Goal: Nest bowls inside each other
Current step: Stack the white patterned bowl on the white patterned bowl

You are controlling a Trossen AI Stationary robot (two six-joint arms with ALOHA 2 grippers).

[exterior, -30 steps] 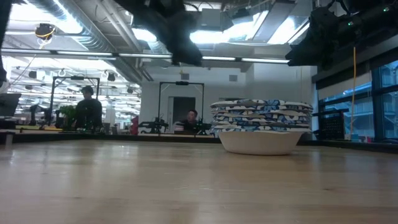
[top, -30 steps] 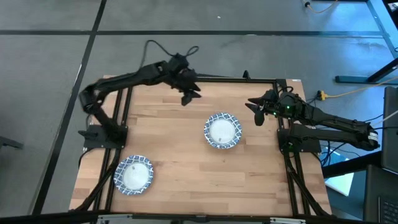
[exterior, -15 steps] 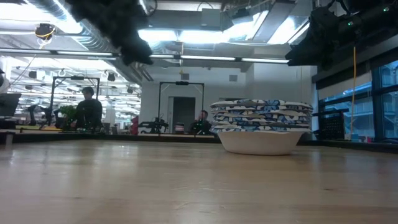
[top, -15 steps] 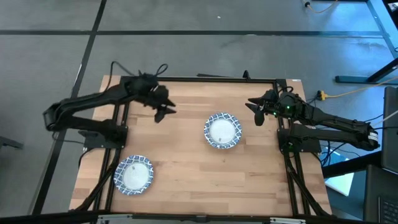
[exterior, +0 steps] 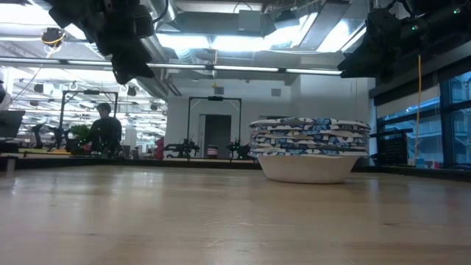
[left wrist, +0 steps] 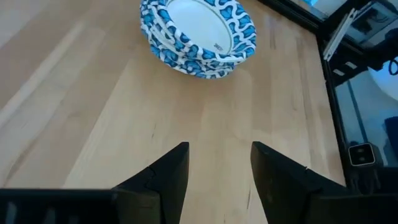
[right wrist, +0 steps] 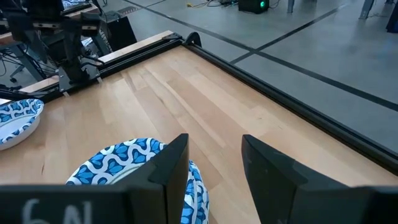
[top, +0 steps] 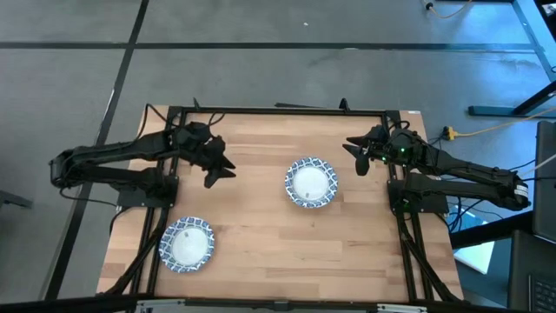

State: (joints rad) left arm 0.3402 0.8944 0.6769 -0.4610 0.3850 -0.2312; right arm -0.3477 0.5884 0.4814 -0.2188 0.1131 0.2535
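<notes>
A stack of several nested blue-and-white bowls (top: 310,183) stands on its base at the table's middle, slightly right; it also shows in the low view (exterior: 309,147) and the left wrist view (left wrist: 199,34). Another bowl (top: 187,243) rests near the near left corner; whether more are nested in it, I cannot tell. My left gripper (top: 221,171) hovers open above the table's left half, left of the stack, pointing toward it (left wrist: 217,180). My right gripper (top: 354,156) hovers open to the right of the stack, its fingers (right wrist: 214,168) just beyond the stack's rim (right wrist: 130,165).
The black frame rails (top: 278,110) run along the table's far edge and both sides. The arm bases stand at the left (top: 143,187) and right (top: 417,191) edges. Bare wood (top: 261,252) lies between the two bowl groups. People and desks show in the room behind (exterior: 103,129).
My left gripper has swept from above the far edge's middle toward the table's left and somewhat nearer, its arm folding back, and has dropped lower. It has stayed open. The right arm and both bowl groups have kept still.
</notes>
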